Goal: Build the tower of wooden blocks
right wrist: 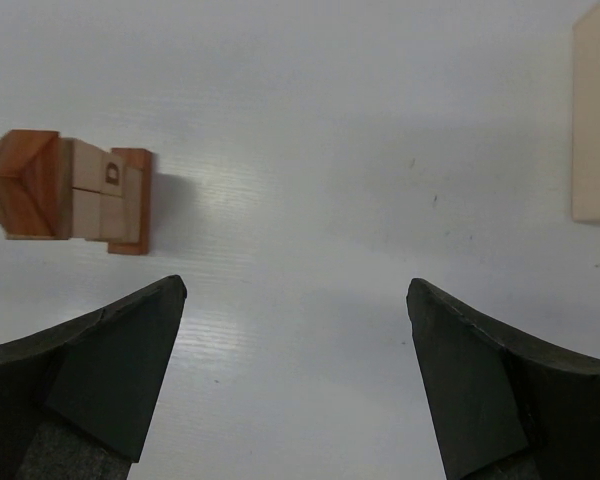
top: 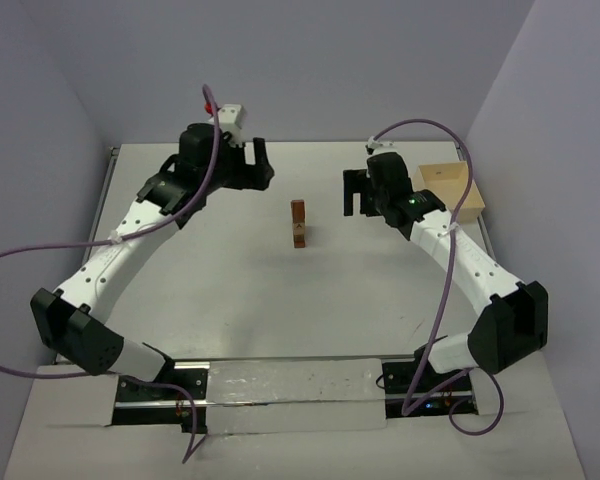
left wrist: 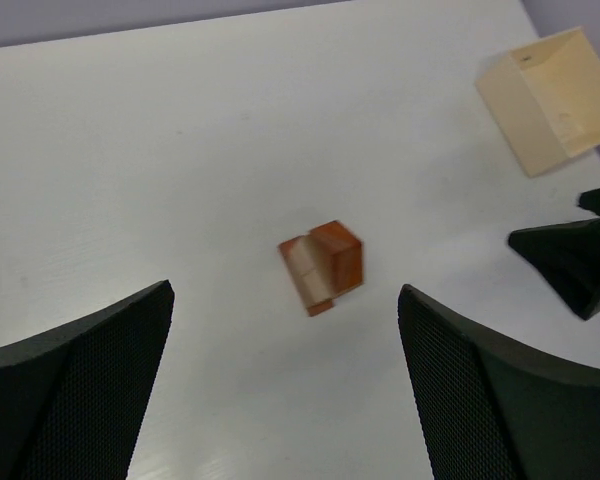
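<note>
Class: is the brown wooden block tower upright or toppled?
Upright: the brown wooden block tower stands vertical on the white table.

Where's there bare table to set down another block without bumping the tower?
Widest bare patch: the table between the wood block tower and the arm bases. Also free: left of the tower, nearer than the left gripper. Crowded: right side, where the right gripper and pale box sit.

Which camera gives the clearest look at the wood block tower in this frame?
Right wrist: the wood block tower is large and sharp, its separate blocks distinguishable. Left wrist shows it centred but smaller and softer. The top view shows it tiny but whole, standing upright.
</note>
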### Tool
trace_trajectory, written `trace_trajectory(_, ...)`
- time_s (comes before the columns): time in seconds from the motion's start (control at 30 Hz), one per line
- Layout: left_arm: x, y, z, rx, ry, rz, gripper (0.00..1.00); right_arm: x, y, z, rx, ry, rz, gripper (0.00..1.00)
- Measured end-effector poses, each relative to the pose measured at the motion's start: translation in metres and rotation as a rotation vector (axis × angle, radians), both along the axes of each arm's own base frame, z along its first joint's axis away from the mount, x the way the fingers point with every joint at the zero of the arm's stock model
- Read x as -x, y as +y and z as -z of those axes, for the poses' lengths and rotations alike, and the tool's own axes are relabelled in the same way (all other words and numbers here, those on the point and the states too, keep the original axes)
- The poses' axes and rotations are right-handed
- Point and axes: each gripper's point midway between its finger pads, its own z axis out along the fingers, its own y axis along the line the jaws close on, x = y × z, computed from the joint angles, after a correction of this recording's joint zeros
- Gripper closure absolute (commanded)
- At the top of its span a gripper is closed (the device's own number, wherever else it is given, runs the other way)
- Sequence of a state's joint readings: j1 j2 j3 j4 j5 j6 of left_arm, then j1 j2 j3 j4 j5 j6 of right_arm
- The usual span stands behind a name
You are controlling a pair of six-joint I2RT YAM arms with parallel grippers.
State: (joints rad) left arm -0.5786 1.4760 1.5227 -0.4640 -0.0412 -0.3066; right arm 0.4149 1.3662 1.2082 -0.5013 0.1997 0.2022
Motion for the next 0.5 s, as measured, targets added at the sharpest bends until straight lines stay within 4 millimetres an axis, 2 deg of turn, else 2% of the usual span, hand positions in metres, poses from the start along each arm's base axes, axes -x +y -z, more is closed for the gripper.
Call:
trace_trajectory(0.1, -0.003, 0.041, 0.014, -0.045, -0.004, -0.045, 0.01, -0.007, -0.014, 0.014, 0.026, 0.041, 0.031, 0.00)
trace_trajectory(0.3, 0.022, 0.104, 0.077, -0.192, 0.072, -0.087, 0.01, -0.015, -0.056, 0.024, 0.061, 0.056, 0.140, 0.00)
trace_trajectory(0.37, 0.029, 0.125, 0.096, -0.225, 0.100, -0.109, 0.01, -0.015, -0.066, 0.033, 0.077, 0.064, 0.162, 0.00)
trace_trajectory(0.5, 0.028, 0.170, 0.123, -0.258, 0.147, -0.194, 0.01, -0.004, -0.077, 0.059, 0.109, 0.109, 0.175, 0.00)
